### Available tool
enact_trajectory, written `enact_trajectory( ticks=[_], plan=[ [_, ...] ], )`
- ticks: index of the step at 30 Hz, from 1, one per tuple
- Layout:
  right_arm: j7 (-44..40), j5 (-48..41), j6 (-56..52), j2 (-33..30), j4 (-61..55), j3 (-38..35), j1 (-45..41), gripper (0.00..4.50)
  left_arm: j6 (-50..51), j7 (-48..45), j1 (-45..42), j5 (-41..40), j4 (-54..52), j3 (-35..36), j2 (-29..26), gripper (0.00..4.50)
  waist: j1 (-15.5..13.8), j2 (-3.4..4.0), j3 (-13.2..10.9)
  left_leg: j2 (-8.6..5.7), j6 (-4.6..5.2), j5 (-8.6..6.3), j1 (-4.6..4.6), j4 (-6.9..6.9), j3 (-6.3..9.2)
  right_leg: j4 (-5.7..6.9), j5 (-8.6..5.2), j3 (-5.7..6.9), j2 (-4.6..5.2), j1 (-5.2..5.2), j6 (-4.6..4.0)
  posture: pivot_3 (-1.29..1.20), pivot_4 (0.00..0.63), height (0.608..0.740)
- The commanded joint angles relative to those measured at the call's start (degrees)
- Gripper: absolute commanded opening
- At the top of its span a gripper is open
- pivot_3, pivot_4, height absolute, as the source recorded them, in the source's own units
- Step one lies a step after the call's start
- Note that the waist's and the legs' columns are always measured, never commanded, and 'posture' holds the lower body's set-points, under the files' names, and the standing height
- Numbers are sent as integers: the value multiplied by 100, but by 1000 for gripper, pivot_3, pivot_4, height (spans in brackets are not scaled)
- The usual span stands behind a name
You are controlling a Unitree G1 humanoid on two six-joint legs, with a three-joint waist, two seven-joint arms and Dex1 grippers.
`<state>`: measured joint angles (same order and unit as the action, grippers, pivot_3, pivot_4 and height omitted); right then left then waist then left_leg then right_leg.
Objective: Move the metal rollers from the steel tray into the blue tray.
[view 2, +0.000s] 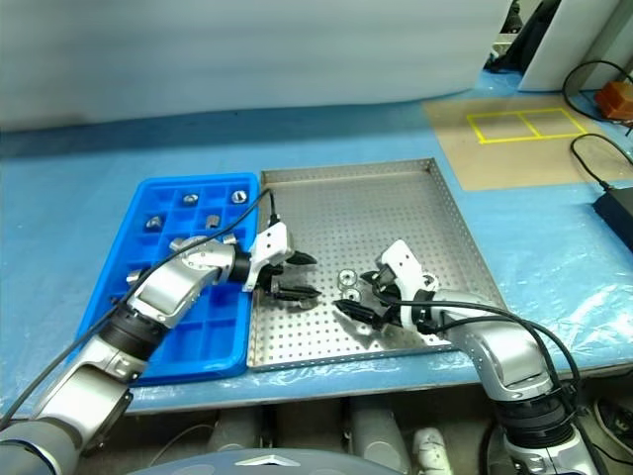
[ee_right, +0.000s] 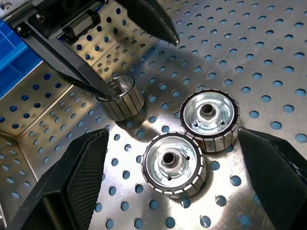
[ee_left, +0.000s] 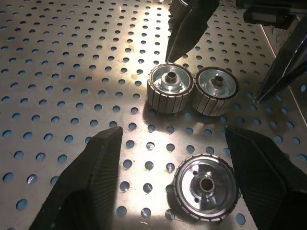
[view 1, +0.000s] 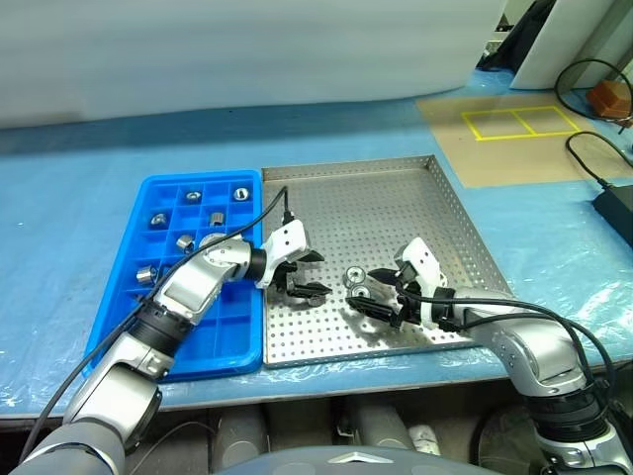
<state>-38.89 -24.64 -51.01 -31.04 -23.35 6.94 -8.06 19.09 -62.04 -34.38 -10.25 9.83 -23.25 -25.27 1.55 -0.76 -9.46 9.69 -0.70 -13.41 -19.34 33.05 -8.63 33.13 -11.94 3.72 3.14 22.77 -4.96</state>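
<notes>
Steel tray (view 1: 450,213) floor: three metal rollers (ee_left: 169,89) stand upright (holes up).

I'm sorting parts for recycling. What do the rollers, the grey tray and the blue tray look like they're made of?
Rollers: likely bright polished metal, mirror glints, ribbed rims. Grey tray: probably brushed steel sheet, dull sheen, punched holes. Blue tray: seemingly moulded plastic, uniform glossy colour.

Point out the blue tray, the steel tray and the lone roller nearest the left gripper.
blue tray (view 1: 158,184): left eye view, far-left rim.
steel tray (view 1: 396,203): left eye view, bare perforated floor.
lone roller (ee_left: 206,187): left wrist view, top face near the central hole.
</notes>
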Motion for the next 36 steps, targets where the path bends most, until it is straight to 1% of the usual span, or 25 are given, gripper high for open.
enact_trajectory(
  ticks=[1,2,3,5,7,9,10,12,15,17,18,19,21,23,25,28,30,31,33,36],
  plan=[
    [196,376,90,-64,58,393,-206,4440,-200,-232,-178,63,161,5,81,3597,59,1,1,0,0,0,-1,0,0,-2,0,0,0,-1,0,-406,150,740],
    [213,439,117,-63,84,461,-288,4038,-191,-299,-199,24,175,33,113,3597,81,1,0,0,0,0,-4,0,0,-4,1,0,0,-1,-1,-413,150,740],
    [221,478,125,-60,101,507,-363,3848,-195,-359,-223,3,201,56,140,3597,100,1,0,-1,0,0,-4,0,0,-5,1,0,0,-1,0,-415,150,740],
    [207,532,165,-98,110,535,-412,3194,-245,-385,-275,15,288,103,228,3597,111,1,0,-1,1,-1,-6,1,-1,-7,3,0,1,-1,0,-419,150,740],
    [230,614,246,-116,128,536,-465,2413,-293,-384,-346,16,390,178,312,3597,115,2,0,1,1,-1,-6,1,0,-7,3,1,0,-1,0,-419,150,740],
    [384,703,536,27,202,377,-568,1777,-342,-344,-436,-7,496,287,397,3597,119,2,0,1,1,-1,-8,1,0,-8,3,1,0,-1,0,-416,150,740],
    [489,590,624,220,246,159,-664,1639,-319,-315,-521,-39,590,366,435,3597,123,2,0,0,2,-1,-9,1,0,-9,3,1,0,-1,0,-411,150,740],
    [640,357,737,567,320,-228,-907,1639,-421,-101,-759,14,927,544,507,3597,144,3,0,1,2,-1,-12,5,0,-8,6,1,0,2,0,-392,150,740],
    [663,233,1004,868,468,-545,-1247,1639,-558,264,-1048,14,1350,865,635,3597,170,5,-1,0,3,1,-21,9,2,-7,17,1,0,12,-5,-373,150,740],
    [700,84,1187,1133,669,-731,-1552,1639,-688,779,-1219,-101,1768,1303,822,3597,172,5,-1,0,4,1,-22,11,3,-7,18,1,0,10,-6,-337,150,740],
    [690,28,1278,1240,760,-780,-1677,1639,-487,1059,-1295,-343,1975,1656,971,3597,172,6,0,0,4,1,-24,11,3,-7,18,1,0,11,-6,-328,150,740],
    [678,34,1448,1331,850,-807,-1785,1639,-305,1270,-1291,-400,2112,1836,1013,3597,170,6,0,-1,5,1,-25,11,3,-8,18,1,0,10,-7,-319,150,740],
    [688,139,1715,1454,1014,-783,-1944,1639,-154,1376,-1202,-335,2190,1933,979,3597,175,6,0,-1,8,0,-34,12,4,-9,19,2,0,16,-7,-293,150,740],
    [545,368,1978,1428,1253,-547,-2093,1639,578,1453,-952,-826,1670,2265,1085,3597,169,6,0,0,10,0,-43,12,5,-9,19,3,1,25,-7,-249,150,740],
    [294,996,2505,1178,1684,38,-2157,1639,1721,1788,-734,-1781,896,2857,1363,3597,129,5,-1,-1,13,-2,-51,13,5,-3,18,4,7,32,-9,-195,150,740],
    [162,1416,3005,1124,2156,433,-2311,1639,2591,2171,-636,-2351,399,3279,1479,3597,-5,-2,-5,-4,19,-5,-62,22,6,7,17,9,13,42,-11,-142,150,740],
    [54,1777,3509,1111,2584,711,-2435,1639,3250,2572,-572,-3033,67,3761,1667,3597,-84,-2,-6,-4,26,-2,-67,23,6,12,17,10,14,52,-12,-116,150,740],
    [24,1919,3725,1123,2773,811,-2491,1639,3491,2718,-555,-3348,-75,3979,1744,3597,-103,-2,-6,-4,28,-1,-64,26,4,18,18,10,17,51,-13,-105,150,740],
    [-35,2086,4032,1159,3046,928,-2569,1639,3870,2966,-513,-3726,-281,4215,1811,3597,-147,-2,-6,-7,32,2,-63,28,4,21,20,10,19,50,-16,-95,150,740],
    [-103,2230,4370,1252,3307,1032,-2644,1639,4256,3359,-417,-4042,-439,4383,1879,3597,-206,-2,-6,-7,33,6,-58,28,5,30,20,10,19,50,-17,-81,150,740]
  ],
)
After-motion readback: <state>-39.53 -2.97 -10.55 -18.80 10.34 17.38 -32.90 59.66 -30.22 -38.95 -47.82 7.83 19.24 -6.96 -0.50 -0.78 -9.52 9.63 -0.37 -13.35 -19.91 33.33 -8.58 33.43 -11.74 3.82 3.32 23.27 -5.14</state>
